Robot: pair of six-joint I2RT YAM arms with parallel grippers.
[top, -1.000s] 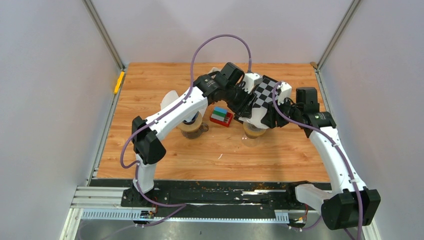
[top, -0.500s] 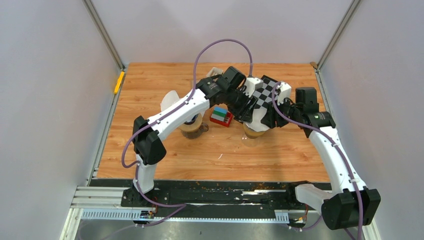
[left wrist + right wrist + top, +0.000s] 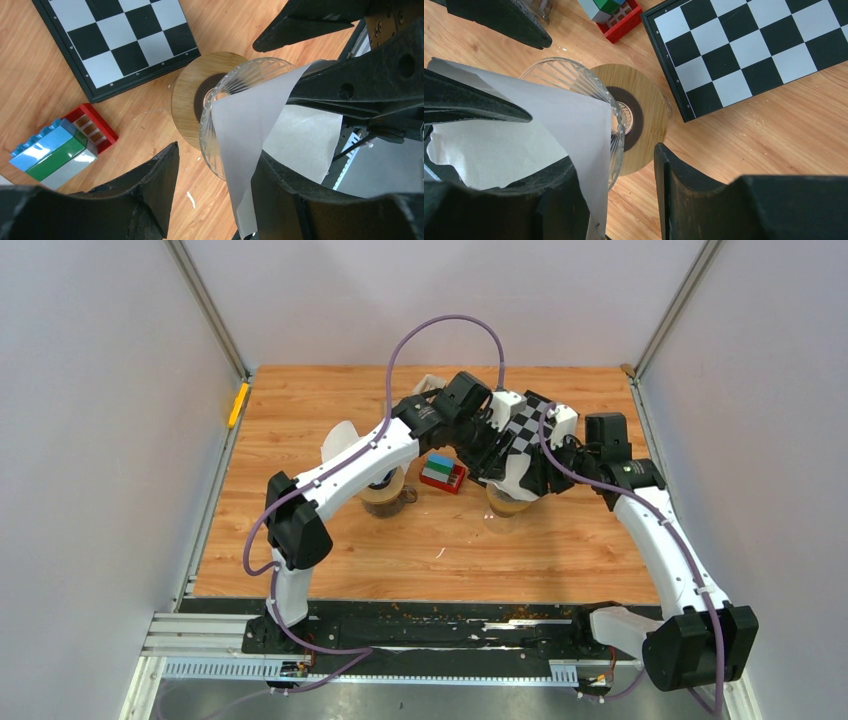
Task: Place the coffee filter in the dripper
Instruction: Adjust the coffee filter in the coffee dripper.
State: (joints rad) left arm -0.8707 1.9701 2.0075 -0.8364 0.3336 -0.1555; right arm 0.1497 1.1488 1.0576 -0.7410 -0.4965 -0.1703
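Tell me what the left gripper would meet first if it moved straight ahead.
Probably the coffee filter, draped over the rim of the glass dripper, just ahead of the left gripper; depth is unclear.

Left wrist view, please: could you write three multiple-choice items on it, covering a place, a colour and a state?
1. The brick stack lies: A. on the table, left of the dripper; B. inside the dripper; C. under the dripper.
2. The filter is: A. red; B. white; C. green.
3. The filter: A. lies flat on the table; B. is crumpled into a ball; C. sticks out past the dripper's rim.

1 A: the bricks rest on bare wood left of the glass.
2 B: the paper is plain white.
3 C: smooth paper projects over the glass rim.
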